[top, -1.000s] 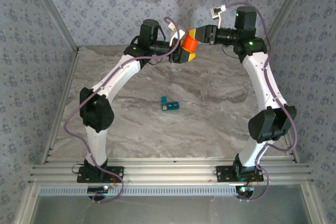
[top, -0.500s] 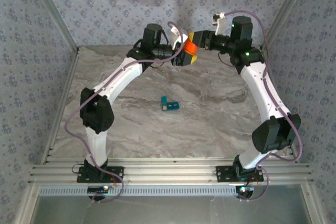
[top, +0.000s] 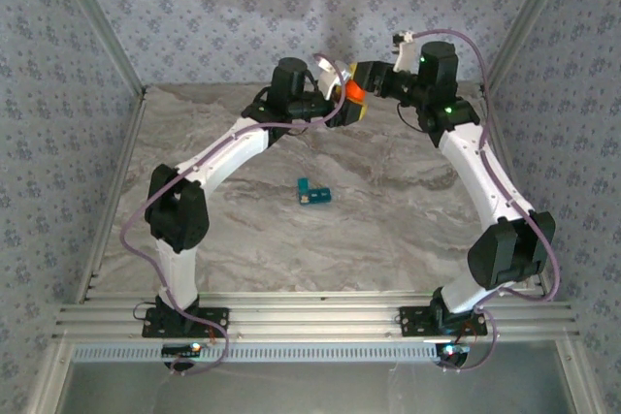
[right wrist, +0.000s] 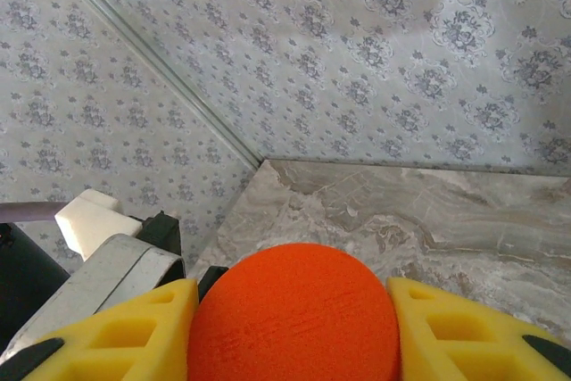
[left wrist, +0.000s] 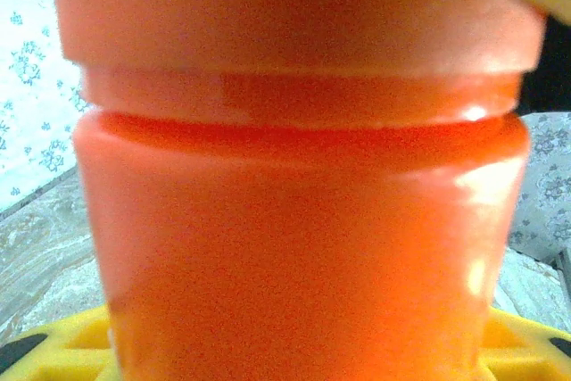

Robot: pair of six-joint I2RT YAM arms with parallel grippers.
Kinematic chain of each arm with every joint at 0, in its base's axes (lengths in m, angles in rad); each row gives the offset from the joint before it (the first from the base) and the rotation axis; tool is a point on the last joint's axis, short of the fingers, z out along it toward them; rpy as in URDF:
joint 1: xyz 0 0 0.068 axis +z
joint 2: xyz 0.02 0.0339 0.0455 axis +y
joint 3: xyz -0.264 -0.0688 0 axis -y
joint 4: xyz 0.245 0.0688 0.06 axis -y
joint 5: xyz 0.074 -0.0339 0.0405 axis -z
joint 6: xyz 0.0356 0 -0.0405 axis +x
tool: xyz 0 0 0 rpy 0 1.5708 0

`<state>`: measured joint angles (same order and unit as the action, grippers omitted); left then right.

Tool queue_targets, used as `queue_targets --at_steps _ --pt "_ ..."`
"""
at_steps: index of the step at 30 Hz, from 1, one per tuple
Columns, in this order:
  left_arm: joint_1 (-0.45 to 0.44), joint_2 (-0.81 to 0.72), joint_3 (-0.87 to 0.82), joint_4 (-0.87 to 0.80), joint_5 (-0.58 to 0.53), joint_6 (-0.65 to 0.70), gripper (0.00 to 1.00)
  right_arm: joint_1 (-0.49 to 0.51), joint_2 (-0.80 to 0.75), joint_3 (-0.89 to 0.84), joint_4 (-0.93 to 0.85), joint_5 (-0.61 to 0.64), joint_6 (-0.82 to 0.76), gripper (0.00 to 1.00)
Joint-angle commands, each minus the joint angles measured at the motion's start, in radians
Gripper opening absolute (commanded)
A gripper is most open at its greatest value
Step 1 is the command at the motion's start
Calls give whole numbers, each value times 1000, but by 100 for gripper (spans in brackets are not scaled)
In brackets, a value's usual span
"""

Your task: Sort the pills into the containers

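High above the back of the table, both grippers meet on an orange bottle (top: pixel 355 92). My left gripper (top: pixel 342 102) is shut on the bottle's body (left wrist: pixel 294 247), with its yellow fingers (left wrist: pixel 67 350) at the bottom edge of the left wrist view. My right gripper (right wrist: pixel 290 341) is shut on the round orange cap (right wrist: pixel 290 310), one yellow finger (right wrist: pixel 116 336) on each side. The cap (left wrist: pixel 294 6) sits on the bottle. The teal containers (top: pixel 312 192) lie on the marble table near its middle, far below both grippers. The pills are hidden.
The marble table (top: pixel 388 220) is walled with patterned paper on three sides, with metal corner posts (top: pixel 92 16). Both arms arch inward from their bases at the near rail (top: pixel 310 322).
Both wrists have turned while holding the bottle, which now shows less of its side from above. The right arm's upper joint has shifted left. The bottle stays at roughly the same spot.
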<state>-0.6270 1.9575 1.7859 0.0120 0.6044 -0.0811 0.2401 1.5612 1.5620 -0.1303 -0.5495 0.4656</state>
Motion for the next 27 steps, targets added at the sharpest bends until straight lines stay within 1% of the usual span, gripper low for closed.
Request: queue_targets --at_steps 1,2,3,6,8,10,12,14,15,20,27 --pt "9 -59 14 147 0 -32 0 -27 5 48 -66 -83 48 50" --pt "22 -56 12 153 19 -45 0 -47 2 61 -63 -105 56 61" --pt "34 -52 13 158 44 -56 0 -67 -1 75 -56 -134 61 68" --pt "65 -44 22 148 120 -70 0 -113 -15 109 -49 -228 55 81" --pt "82 -34 36 125 187 -75 0 -137 -15 134 -52 -312 39 85" --pt "94 -17 74 79 281 -75 0 -157 4 171 -84 -405 10 86" --pt "95 2 130 -23 353 -38 0 -172 48 230 -137 -511 -15 87" --pt "97 17 158 -101 402 -4 0 -177 94 287 -190 -567 -41 87" --pt "97 24 199 -126 426 2 0 -175 114 311 -205 -584 -50 87" --pt "99 58 267 -207 494 6 0 -157 188 407 -249 -608 -57 87" --pt "99 67 282 -239 514 12 0 -122 215 438 -256 -612 -64 86"
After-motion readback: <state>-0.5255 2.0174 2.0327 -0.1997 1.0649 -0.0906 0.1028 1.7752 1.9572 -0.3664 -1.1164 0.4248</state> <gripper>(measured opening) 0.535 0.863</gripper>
